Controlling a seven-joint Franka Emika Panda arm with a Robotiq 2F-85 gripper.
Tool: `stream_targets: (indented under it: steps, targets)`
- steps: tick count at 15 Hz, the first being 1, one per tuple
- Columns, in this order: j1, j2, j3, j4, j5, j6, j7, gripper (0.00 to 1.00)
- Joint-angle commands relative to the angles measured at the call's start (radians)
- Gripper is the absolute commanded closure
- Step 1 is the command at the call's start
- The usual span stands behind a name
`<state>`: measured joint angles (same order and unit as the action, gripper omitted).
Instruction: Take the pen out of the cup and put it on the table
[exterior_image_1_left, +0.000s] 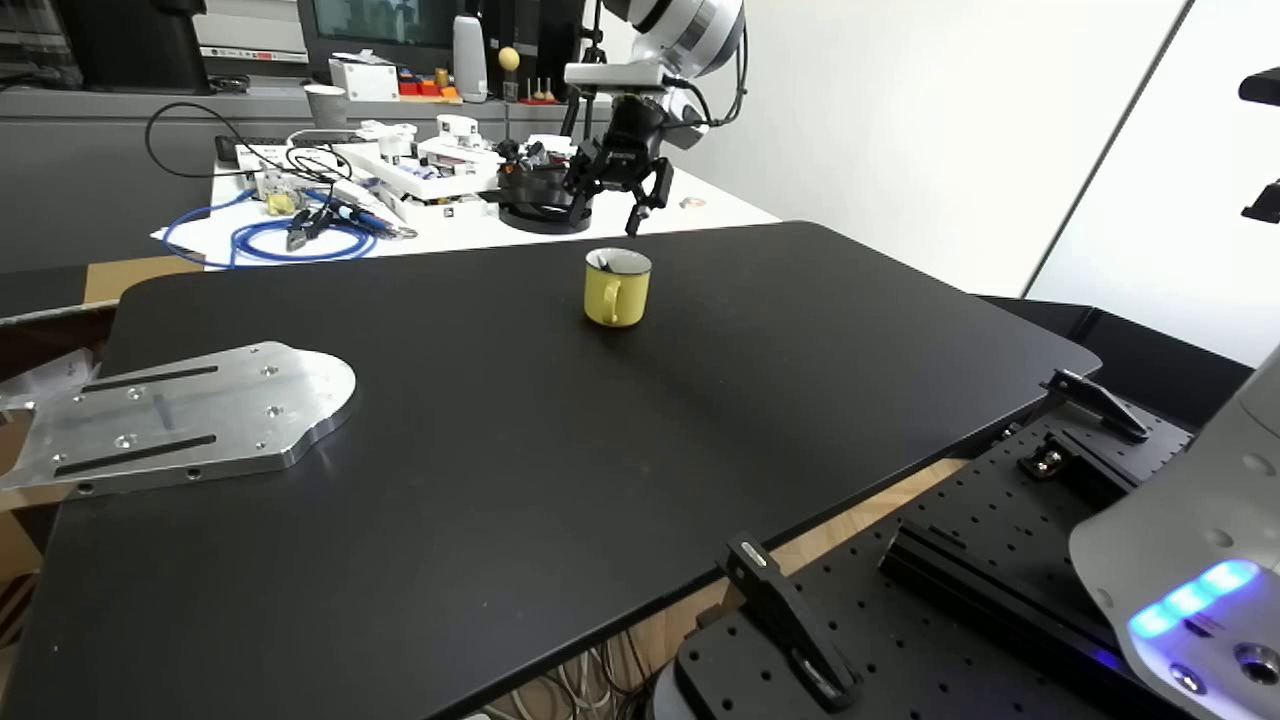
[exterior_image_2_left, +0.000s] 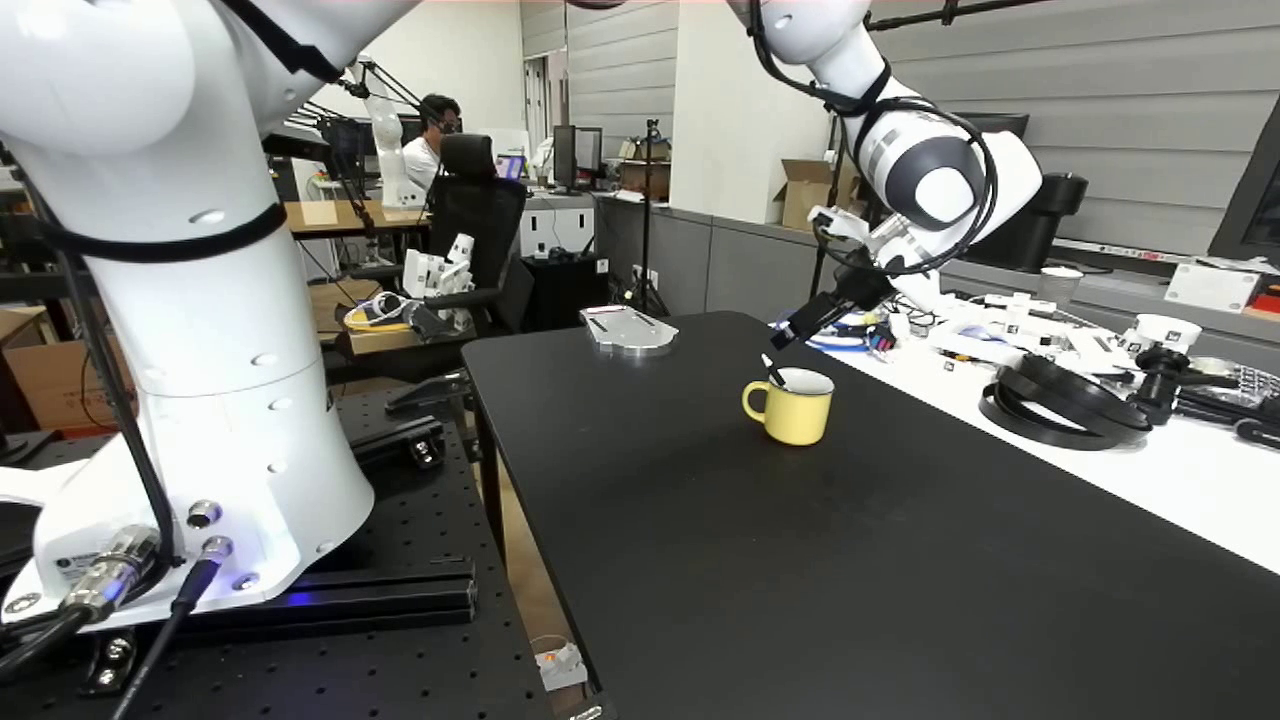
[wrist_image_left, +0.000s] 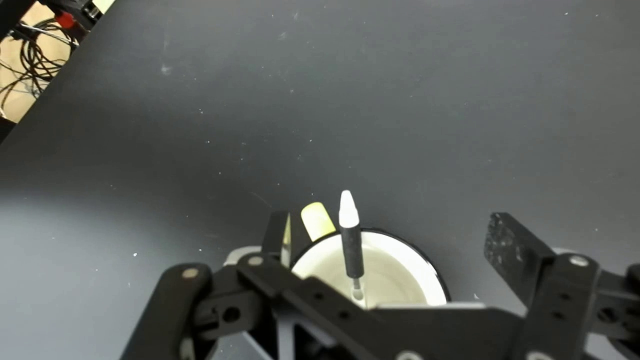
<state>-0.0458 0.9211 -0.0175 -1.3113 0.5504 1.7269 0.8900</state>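
Fingers (wrist_image_left: 520, 257): standing wide apart on the gripper (wrist_image_left: 392, 232), gripping nothing; the step in hand is probably lining up for the grasp.
Pen (wrist_image_left: 352, 247): leaning in the cup (exterior_image_2_left: 797, 412), its pale tip (wrist_image_left: 348, 210) pointing up; in the wrist view it is showing between the fingers, nearer the one at picture left, touching neither. A small shift toward that side should be bringing it midway.
Rim (wrist_image_left: 410, 252): lying below the fingers; a slow descent should be keeping off it, with the fingers closing gently on the dark barrel under the pale tip.
Handle (wrist_image_left: 318, 221): jutting out near the finger at picture left; lifting along the pen's lean should be sparing the cup a tip.
Table (wrist_image_left: 450, 125): spreading beneath fingers and cup, offering flat black surface beside the cup for laying the pen down.
Metal plate (exterior_image_1_left: 200, 405): lying well apart from the fingers, posing little risk.
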Motion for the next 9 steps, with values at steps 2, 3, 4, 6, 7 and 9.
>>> stream_targets:
  steps: [2,3,4,6,7,9]
  targets:
    - [0.005,-0.005,0.001,-0.008,-0.014,-0.012,0.03,0.0]
    - [0.005,-0.006,0.0,-0.012,-0.015,-0.01,0.028,0.0]
    - [0.006,-0.007,-0.001,-0.015,-0.016,-0.007,0.027,0.0]
    - [0.006,-0.005,-0.001,-0.019,-0.017,-0.006,0.026,0.0]
    - [0.005,-0.003,-0.002,-0.02,-0.017,-0.01,0.028,0.0]
    - [0.007,0.0,-0.003,-0.026,-0.02,-0.018,0.031,0.0]
